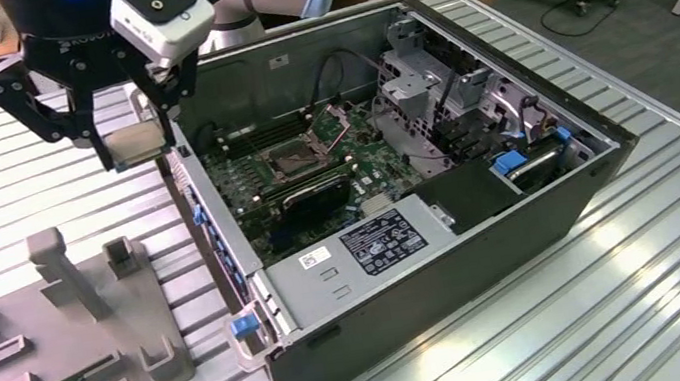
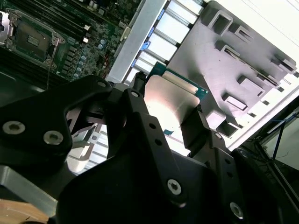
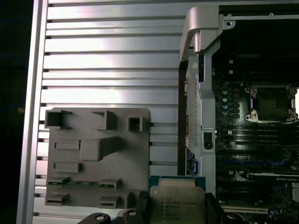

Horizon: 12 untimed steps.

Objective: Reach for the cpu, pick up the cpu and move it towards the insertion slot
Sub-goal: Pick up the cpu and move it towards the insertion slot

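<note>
The cpu (image 1: 133,140), a flat square chip with a silvery top plate, hangs in the air just outside the computer case wall on the exterior view's left. My gripper (image 1: 134,146) is shut on it, one black finger on each side. In both wrist views the cpu (image 2: 170,100) (image 3: 177,203) sits between the fingers (image 2: 140,109) of the gripper (image 2: 170,116) (image 3: 177,208). The insertion slot (image 1: 286,163) (image 2: 32,39) (image 3: 272,102), a dark square socket in a silvery bracket on the green board, lies open inside the case, apart from the chip.
The open computer case (image 1: 455,234) lies on a ribbed metal table (image 1: 677,282). A grey plastic tray (image 1: 53,345) (image 3: 98,158) with raised blocks and recesses sits below the gripper, holding a thin green strip (image 3: 74,183). Drive cages and cables (image 1: 448,103) crowd the case's far side.
</note>
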Each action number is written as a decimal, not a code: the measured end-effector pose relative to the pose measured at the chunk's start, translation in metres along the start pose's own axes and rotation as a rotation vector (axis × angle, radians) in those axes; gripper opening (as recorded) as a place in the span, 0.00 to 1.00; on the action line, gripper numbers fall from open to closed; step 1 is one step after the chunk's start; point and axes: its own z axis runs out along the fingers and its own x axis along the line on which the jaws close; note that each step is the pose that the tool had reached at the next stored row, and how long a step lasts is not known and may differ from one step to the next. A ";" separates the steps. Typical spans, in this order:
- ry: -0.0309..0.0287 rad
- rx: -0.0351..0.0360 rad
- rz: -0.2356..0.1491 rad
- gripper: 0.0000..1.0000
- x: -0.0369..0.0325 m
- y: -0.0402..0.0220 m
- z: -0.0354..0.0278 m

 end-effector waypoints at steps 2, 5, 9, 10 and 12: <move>0.0001 0.0000 0.000 0.55 -0.0010 0.0000 0.0000; 0.0000 0.0000 0.000 0.55 -0.0024 0.0000 0.0000; 0.0000 0.0000 0.000 0.55 -0.0041 0.0000 0.0000; -0.0001 0.0000 0.000 0.55 -0.0045 0.0000 0.0001; -0.0001 0.0001 0.000 0.55 -0.0054 0.0000 0.0001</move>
